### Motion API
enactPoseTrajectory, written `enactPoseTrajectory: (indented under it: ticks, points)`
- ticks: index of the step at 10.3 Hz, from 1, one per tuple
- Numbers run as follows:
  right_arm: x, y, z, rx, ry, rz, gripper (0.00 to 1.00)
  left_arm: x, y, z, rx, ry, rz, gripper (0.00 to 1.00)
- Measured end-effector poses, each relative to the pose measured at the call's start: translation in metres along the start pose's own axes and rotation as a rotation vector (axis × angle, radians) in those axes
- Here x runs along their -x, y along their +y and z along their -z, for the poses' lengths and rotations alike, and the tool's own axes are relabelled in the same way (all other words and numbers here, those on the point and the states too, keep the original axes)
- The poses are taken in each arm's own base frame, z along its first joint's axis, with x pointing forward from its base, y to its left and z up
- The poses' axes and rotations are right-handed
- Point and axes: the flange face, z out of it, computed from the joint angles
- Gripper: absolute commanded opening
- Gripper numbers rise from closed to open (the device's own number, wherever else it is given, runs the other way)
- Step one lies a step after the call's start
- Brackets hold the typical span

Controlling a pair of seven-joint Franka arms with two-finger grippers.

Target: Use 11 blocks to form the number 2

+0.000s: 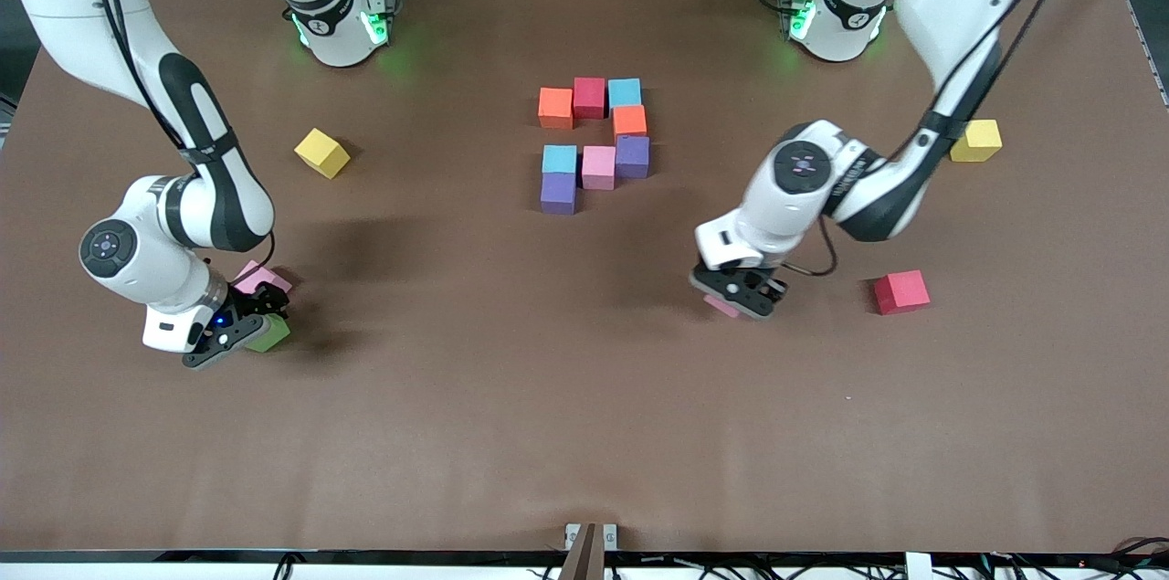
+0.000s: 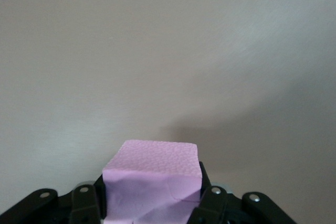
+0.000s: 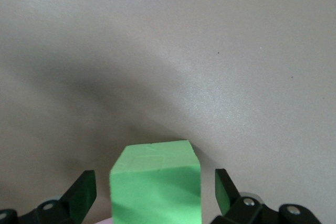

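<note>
Gripping pink block (image 2: 152, 182), left gripper (image 1: 736, 295); right gripper (image 1: 239, 330) jaws apart, straddling green block (image 3: 156, 184).

We see the pink cube (image 2: 152, 182) cut off by the left wrist frame edge; front view, left gripper (image 1: 742, 295) hides most of it.

White glossy arm shells, black joint bands, black cables, green base lights; black claw (image 1: 742, 292) bodies, silver screws.

A robotics lab: two mounted arms, brown-covered table (image 1: 584, 434), cabling and aluminium framing.
</note>
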Motion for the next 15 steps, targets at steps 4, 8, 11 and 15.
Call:
enactPoseTrajectory:
  ticks: [4,8,11,15]
  points:
    - [0.002,0.005,-0.007,-0.008,-0.001,-0.009,0.25,-0.032,0.077,0.006,0.097,-0.067,0.278,0.33]
    - [-0.003,0.002,-0.003,-0.05,-0.019,-0.044,0.09,-0.028,0.144,-0.014,0.127,-0.126,0.552,0.33]
    - [-0.028,-0.012,0.021,-0.089,-0.032,-0.082,0.09,-0.025,0.187,-0.031,0.134,-0.163,0.743,0.33]
    - [-0.057,-0.048,0.06,-0.099,-0.048,-0.223,0.09,-0.018,0.212,-0.047,0.133,-0.184,0.751,0.33]
